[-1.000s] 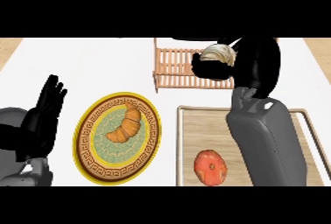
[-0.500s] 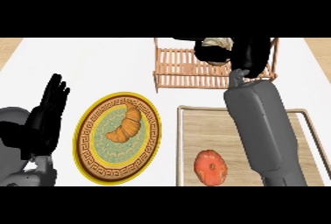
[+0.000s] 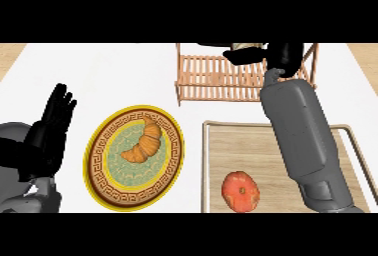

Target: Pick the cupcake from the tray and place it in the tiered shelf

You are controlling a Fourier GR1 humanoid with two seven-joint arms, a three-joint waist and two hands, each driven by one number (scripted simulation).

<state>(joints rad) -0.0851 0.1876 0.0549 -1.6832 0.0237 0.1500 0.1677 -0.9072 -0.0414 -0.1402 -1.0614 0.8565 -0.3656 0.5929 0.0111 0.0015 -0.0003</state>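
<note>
While right hand (image 3: 275,54) curls round cupcake (image 3: 247,47) over shelf (image 3: 221,80) at upper right, it's light, soft: hold by wrapper.

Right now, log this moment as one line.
right hand: shut on cupcake | over tiered shelf | left hand: open, resting | tray: tomato
</note>
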